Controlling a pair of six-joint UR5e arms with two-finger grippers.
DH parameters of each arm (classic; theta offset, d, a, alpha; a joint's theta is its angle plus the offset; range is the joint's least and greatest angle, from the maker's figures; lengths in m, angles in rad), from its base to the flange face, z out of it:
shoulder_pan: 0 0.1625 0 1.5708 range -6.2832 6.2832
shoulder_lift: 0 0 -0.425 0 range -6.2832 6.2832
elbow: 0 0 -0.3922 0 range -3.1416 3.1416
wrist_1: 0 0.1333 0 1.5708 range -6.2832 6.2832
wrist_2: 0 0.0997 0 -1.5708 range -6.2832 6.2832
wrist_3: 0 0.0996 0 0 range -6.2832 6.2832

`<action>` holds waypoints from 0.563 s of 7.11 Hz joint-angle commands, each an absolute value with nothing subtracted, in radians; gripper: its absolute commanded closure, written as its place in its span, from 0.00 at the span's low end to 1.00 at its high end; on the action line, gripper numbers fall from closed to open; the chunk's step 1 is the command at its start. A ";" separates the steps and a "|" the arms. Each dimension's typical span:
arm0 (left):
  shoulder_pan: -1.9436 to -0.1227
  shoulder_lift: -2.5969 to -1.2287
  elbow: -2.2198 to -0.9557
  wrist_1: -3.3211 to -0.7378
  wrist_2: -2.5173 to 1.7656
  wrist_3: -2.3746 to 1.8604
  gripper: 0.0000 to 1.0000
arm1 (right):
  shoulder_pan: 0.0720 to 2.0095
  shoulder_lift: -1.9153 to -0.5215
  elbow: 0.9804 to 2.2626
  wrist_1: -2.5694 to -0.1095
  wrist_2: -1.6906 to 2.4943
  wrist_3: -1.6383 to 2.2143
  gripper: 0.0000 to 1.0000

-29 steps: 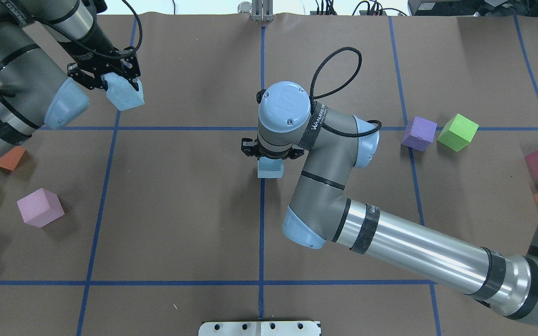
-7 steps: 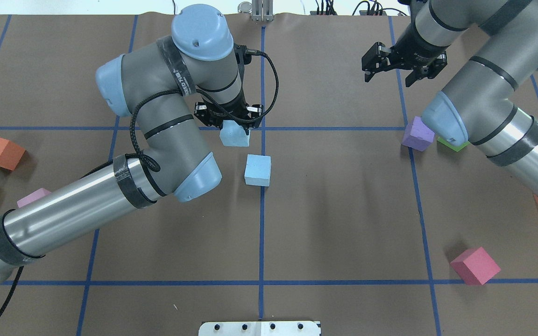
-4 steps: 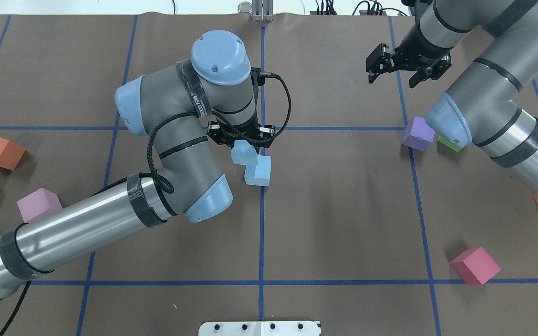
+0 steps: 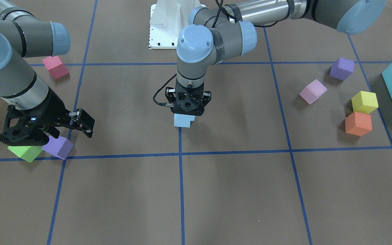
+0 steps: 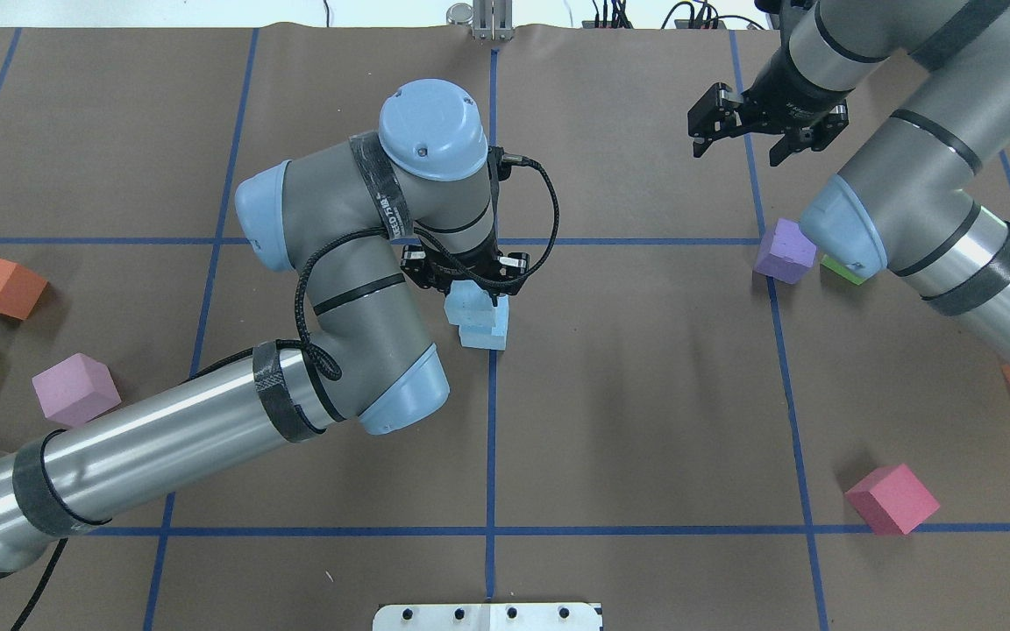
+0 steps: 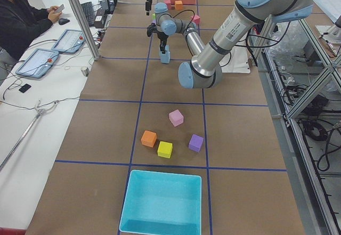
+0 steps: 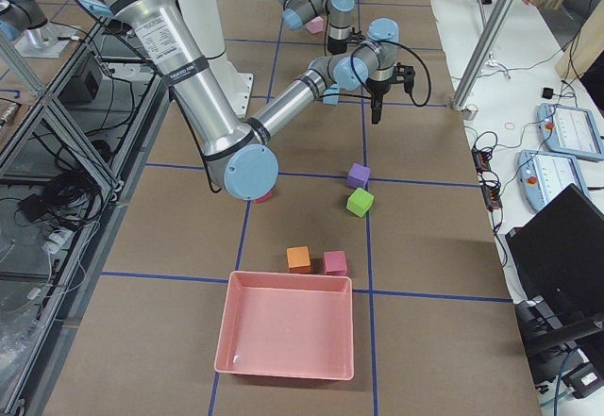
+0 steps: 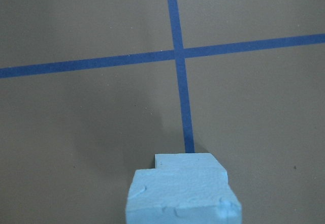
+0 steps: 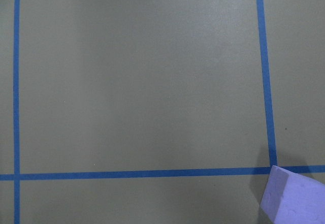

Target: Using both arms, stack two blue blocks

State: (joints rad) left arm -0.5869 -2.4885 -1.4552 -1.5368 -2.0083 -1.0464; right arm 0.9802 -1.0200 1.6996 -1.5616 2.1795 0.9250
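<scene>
Brown paper (image 5: 645, 394) with blue tape lines covers the table you are working over. Seen from overhead, the left arm reaches in from 8 o'clock to the middle of the table. Its left gripper (image 5: 467, 282) points down and pinches one blue block (image 5: 468, 307) between its fingers. The other blue block (image 5: 486, 336) sits on the paper, right on the middle tape line. The pinched block is over it, but shifted a little toward 10 o'clock, so the two do not line up. You can see that step in the left wrist view too, where the lower block peeks out past the held one. It may already be touching the lower block, but the views are too unclear to be sure.

The right gripper (image 5: 737, 147) hangs up at 1 o'clock with its fingers spread wide and nothing in them. It is well apart from the blue blocks. A purple cube (image 5: 785, 250) lies near it toward 6 o'clock, with a green cube (image 5: 840, 269) just beside that, partly hidden by the right arm.
</scene>
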 commanded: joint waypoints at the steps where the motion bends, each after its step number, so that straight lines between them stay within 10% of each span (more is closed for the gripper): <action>1: -0.586 -2.493 -1.454 -1.540 -2.011 -1.067 0.42 | 0.980 -1.020 1.700 -1.562 2.178 0.925 0.00; 3: -0.580 -2.491 -1.456 -1.543 -2.010 -1.072 0.35 | 0.980 -1.020 1.700 -1.562 2.178 0.925 0.00; 4: -0.580 -2.490 -1.456 -1.549 -2.010 -1.065 0.13 | 0.980 -1.020 1.700 -1.562 2.178 0.925 0.00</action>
State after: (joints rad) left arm -0.5815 -2.4912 -1.4555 -1.5434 -2.0096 -1.0689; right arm 0.9802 -1.0201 1.6996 -1.5616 2.1783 0.9250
